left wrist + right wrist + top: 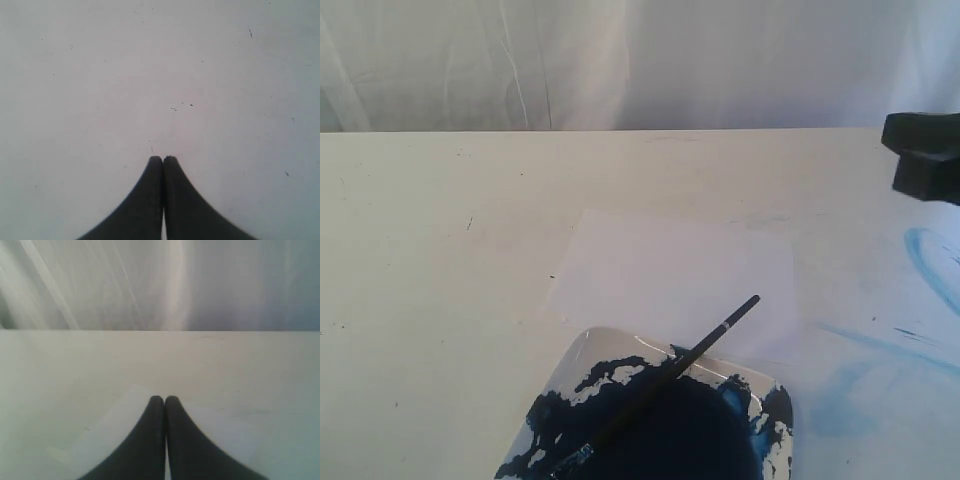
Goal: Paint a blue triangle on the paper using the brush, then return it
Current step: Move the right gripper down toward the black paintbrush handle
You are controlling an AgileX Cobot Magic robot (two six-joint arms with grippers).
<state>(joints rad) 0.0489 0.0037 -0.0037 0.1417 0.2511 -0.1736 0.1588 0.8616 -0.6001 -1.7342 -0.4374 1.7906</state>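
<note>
Cream table (420, 250), brush (670, 375) lying across paint-filled tray (583, 352)

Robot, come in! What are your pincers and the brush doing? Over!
Left pincer, right pincer shut, empty. Brush lying across paint tray. Paper blank, no triangle yet. Nothing blocking brush.
</note>
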